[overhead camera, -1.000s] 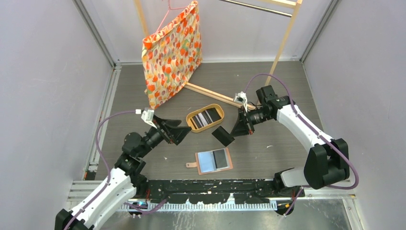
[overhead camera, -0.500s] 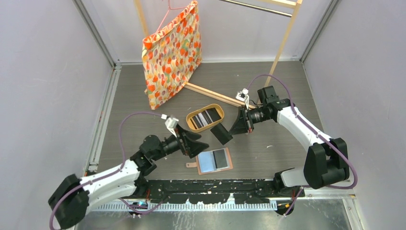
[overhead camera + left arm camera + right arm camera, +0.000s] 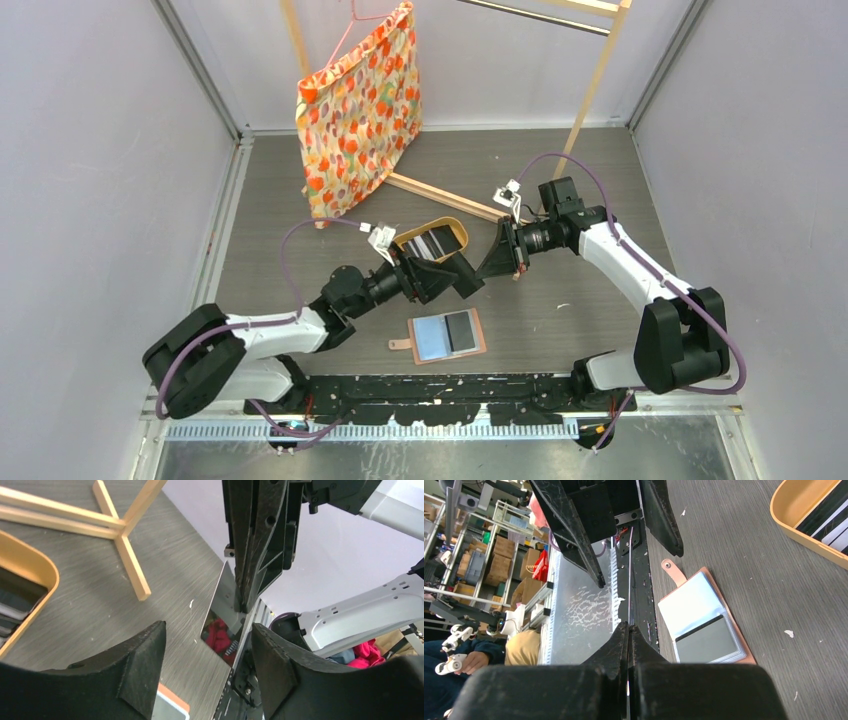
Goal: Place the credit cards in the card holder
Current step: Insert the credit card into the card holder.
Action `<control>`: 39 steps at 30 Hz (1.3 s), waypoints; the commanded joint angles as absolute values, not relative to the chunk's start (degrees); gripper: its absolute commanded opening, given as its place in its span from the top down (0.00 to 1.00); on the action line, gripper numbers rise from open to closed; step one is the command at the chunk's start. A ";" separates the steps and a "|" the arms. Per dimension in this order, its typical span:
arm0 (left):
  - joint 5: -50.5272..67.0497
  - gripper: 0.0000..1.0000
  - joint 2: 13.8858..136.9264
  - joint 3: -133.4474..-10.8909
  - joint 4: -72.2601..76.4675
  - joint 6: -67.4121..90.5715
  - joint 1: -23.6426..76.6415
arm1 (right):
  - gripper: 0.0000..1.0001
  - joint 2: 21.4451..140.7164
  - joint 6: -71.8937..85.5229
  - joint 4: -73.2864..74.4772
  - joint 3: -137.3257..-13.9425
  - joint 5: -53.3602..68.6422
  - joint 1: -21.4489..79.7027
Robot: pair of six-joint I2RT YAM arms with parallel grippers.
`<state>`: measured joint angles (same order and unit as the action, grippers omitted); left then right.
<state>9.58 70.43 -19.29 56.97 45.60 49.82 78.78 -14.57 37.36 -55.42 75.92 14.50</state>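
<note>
Aloft, the right tool (image 3: 629, 630) was clamped on a thin dark glossy card (image 3: 222, 612). The left tool (image 3: 207, 640) stood apart, one finger on either side of that card, touching neither face. Nearer, the open salmon-tan leather card holder (image 3: 430, 338) lay flat on the grey surface (image 3: 560, 200), a dark grey card (image 3: 461, 330) in its right pocket. Farther off sat an oval wooden tray (image 3: 786, 510) of striped cards (image 3: 432, 242).

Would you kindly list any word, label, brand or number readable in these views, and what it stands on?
Nothing is readable.
On the card held by the right tool: only reflections.
On the cards in the wooden tray: stripes, any print too small.
On the card holder: no print shows.
On the background boxes, right wrist view: too blurred.
</note>
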 commanded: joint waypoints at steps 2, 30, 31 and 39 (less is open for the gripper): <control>11.37 0.49 73.35 -23.20 65.91 47.53 50.10 | 0.99 78.66 -13.55 36.12 -55.99 77.72 14.53; 40.17 1.00 72.01 -35.45 31.19 35.69 46.32 | 0.52 77.86 -29.79 52.44 -61.91 70.31 21.40; 40.40 1.00 72.23 -35.43 31.75 36.02 46.34 | 0.55 78.17 -28.65 51.64 -61.88 70.24 21.44; 40.20 1.00 73.49 -34.99 33.32 37.12 46.41 | 0.75 79.05 -24.93 48.65 -61.38 70.49 21.77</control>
<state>38.70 73.30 -33.06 30.98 37.01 46.57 79.61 -27.46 51.66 -60.01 68.90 21.52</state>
